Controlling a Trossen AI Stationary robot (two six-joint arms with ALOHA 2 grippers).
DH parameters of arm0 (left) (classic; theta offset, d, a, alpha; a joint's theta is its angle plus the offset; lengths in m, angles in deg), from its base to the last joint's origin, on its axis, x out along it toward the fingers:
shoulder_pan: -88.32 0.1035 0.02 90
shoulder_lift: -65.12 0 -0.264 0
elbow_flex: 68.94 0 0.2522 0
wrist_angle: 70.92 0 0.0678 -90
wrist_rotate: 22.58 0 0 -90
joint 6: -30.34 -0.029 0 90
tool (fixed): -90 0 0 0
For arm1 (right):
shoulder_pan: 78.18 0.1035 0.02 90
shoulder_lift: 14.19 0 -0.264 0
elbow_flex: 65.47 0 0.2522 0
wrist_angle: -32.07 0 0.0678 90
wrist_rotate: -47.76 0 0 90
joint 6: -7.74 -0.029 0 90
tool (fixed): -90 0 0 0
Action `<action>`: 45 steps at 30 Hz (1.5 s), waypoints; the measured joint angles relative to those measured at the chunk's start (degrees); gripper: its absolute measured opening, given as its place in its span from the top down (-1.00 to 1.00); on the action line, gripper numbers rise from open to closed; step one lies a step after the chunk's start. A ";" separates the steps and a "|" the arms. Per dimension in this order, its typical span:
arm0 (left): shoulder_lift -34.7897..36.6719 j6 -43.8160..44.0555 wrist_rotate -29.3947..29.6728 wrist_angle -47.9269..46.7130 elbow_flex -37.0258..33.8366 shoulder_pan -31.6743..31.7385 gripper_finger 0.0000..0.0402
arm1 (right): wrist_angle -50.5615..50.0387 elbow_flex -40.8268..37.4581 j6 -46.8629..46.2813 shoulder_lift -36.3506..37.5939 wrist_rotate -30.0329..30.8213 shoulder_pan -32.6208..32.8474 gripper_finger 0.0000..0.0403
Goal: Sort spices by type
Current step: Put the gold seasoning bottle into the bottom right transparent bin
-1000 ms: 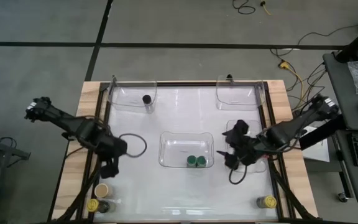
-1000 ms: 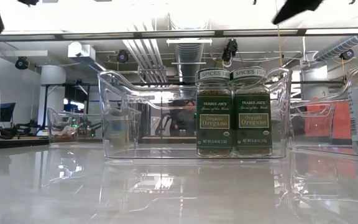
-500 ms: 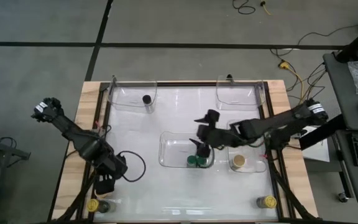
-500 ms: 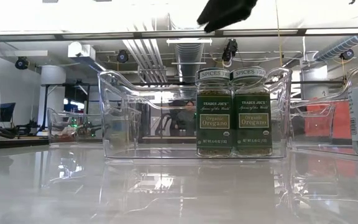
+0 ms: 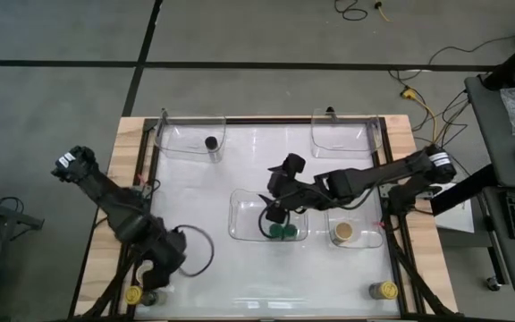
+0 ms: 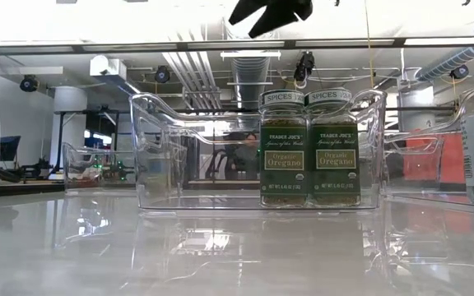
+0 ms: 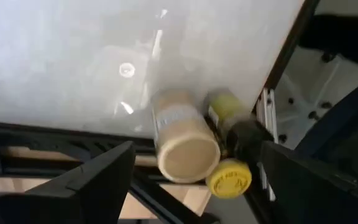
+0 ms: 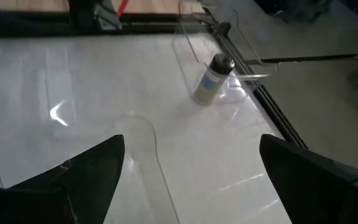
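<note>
Two green-lidded oregano jars (image 5: 282,232) (image 6: 309,148) stand side by side in the middle clear tray (image 5: 240,204). A tan jar (image 5: 342,232) stands in the right tray (image 5: 371,238), and a black-lidded jar (image 5: 211,142) (image 8: 211,78) in the far-left tray. At the near-left corner stand a tan jar (image 7: 187,149), a yellow jar (image 7: 229,178) (image 5: 133,293) and a dark-lidded jar (image 7: 247,134). My left gripper (image 5: 156,271) (image 7: 196,163) hangs open above them, pointing steeply down. My right gripper (image 5: 274,212) (image 6: 271,11) hovers open over the middle tray, above the green jars.
An empty clear tray (image 5: 340,134) sits at the far right. A lone yellow jar (image 5: 383,290) stands near the near-right corner. A dark frame rail (image 5: 147,179) runs along the table's left side, close to the corner jars.
My left gripper has gone toward the near edge and now hangs over the jars in the near-left corner. My right gripper has swung from above the right tray toward the table's left, over the middle tray. The tan jar in the right tray now shows.
</note>
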 joint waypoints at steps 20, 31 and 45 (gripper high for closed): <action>2.96 9.94 12.46 1.10 -5.08 -18.60 -0.70 | -1.24 3.68 -2.94 -3.51 4.35 -0.31 -0.81; 1.84 6.39 15.43 3.37 -5.47 -21.78 -0.70 | -1.52 3.68 -2.71 -3.45 4.22 0.04 -0.81; 2.55 15.16 16.36 14.55 -11.49 -21.96 -0.70 | -1.13 4.33 -2.78 -3.45 4.13 0.04 -0.81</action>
